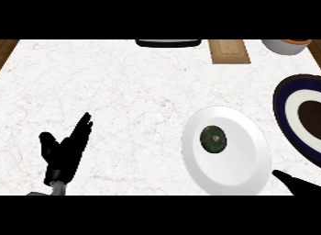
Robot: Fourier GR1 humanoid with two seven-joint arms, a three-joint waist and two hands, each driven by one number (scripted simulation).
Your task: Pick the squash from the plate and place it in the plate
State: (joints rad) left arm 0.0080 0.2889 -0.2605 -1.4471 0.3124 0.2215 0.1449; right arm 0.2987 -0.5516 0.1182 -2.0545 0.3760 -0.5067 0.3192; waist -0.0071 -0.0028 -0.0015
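Head view, looking steeply down on a white marbled counter (123, 82).

Item 1: squash (214, 139). Dark green, round as seen from above, with a paler spot at its centre. It lies on the white plate (234, 167), in the upper left part of the plate's surface, inside the rim. Neither hand touches it.

Item 2: white plate. It sits toward the counter's near right corner, close to the near edge.

Item 3: dark blue plate (282, 103). It has a white inner ring and a dark brown centre. It lies at the counter's right edge, just beside the white plate, and is partly cut off by the view's border. Whether the two rims touch cannot be determined.

Item 4: left hand (63, 153). It shows near the counter's near left corner, fingers straight and released, pointing away toward the far edge. It is well apart from both plates.

Item 5: right hand (302, 187). Only a part shows at the near right corner, just beside the white plate's lower rim. Whether it is released or clenched cannot be told.

Item 6: far edge. A black object (167, 42), a tan board (229, 51) and a white bowl (285, 46) stand in a row, each partly cut off.
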